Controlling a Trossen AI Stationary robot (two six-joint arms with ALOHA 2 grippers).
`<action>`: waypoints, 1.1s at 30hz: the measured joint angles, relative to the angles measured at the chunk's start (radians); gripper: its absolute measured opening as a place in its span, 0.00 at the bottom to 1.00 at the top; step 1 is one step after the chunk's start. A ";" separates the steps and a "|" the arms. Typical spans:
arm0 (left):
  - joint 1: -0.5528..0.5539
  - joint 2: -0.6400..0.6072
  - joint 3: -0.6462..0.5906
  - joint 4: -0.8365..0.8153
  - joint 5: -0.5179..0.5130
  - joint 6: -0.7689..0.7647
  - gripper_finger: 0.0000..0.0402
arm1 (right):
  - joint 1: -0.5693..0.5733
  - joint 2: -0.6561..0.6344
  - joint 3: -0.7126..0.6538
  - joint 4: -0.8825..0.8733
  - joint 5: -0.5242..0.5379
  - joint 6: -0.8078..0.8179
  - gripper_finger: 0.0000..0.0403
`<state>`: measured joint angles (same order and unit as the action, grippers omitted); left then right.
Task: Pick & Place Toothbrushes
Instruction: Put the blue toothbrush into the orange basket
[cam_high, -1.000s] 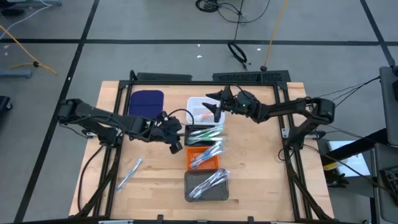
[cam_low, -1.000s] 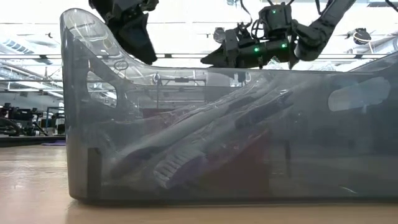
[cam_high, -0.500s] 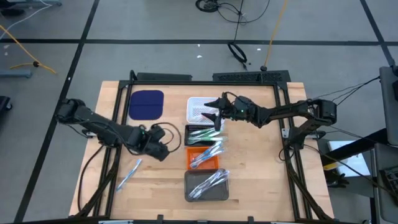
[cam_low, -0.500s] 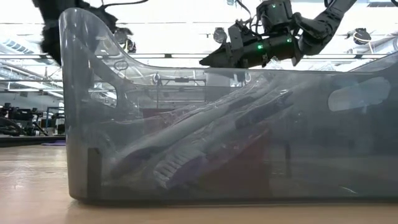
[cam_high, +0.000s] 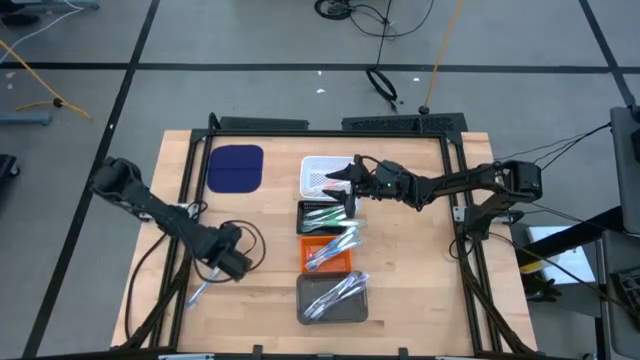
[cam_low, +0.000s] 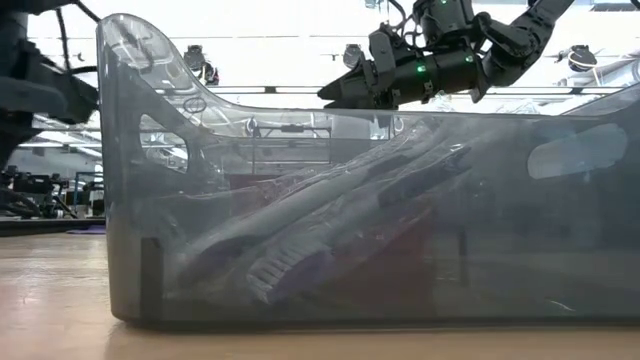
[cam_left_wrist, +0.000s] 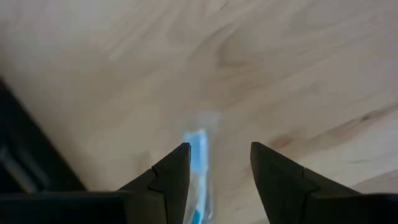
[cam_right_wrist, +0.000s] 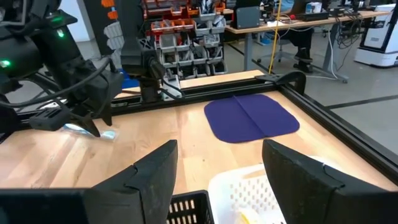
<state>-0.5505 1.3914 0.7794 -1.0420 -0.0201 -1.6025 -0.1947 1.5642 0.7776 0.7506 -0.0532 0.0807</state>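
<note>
Here we see the left gripper (cam_high: 222, 263) low over the near-left part of the wooden table (cam_high: 260, 300), its two dark fingers (cam_left_wrist: 171, 177) spread apart and grasping nothing. A loose light-blue toothbrush (cam_left_wrist: 198, 149) lies flat on the wood just ahead of them, in line with the gap between the tips; from above the same toothbrush (cam_high: 198, 292) shows just beside the gripper, partly hidden under it. The fingers do not touch it.

The right gripper (cam_high: 349, 186) hangs over the far end of the tray row, above the edge where the white tray (cam_high: 318, 172) meets the black tray (cam_high: 322, 216); its jaws stand apart and we see nothing between them.

More toothbrushes fill the row: green ones (cam_high: 330, 214) in the black tray, pale ones (cam_high: 332, 248) in the orange tray (cam_high: 312, 263), and clear ones (cam_high: 335, 293) in the grey tray (cam_high: 332, 312). A dark blue pad (cam_high: 235, 166) sits left of the white tray
</note>
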 joint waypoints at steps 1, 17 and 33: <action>-0.012 0.000 -0.004 -0.002 0.006 -0.028 0.42 | 0.001 0.000 0.000 0.001 0.000 0.000 0.56; -0.147 0.070 -0.008 0.054 0.098 -0.187 0.42 | 0.000 0.000 0.000 0.000 0.000 0.000 0.55; -0.153 0.117 -0.009 0.043 0.117 -0.164 0.20 | 0.000 0.000 0.000 0.000 -0.001 0.000 0.55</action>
<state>-0.7032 1.5082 0.7704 -0.9985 0.0967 -1.7664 -0.1944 1.5642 0.7776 0.7506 -0.0538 0.0811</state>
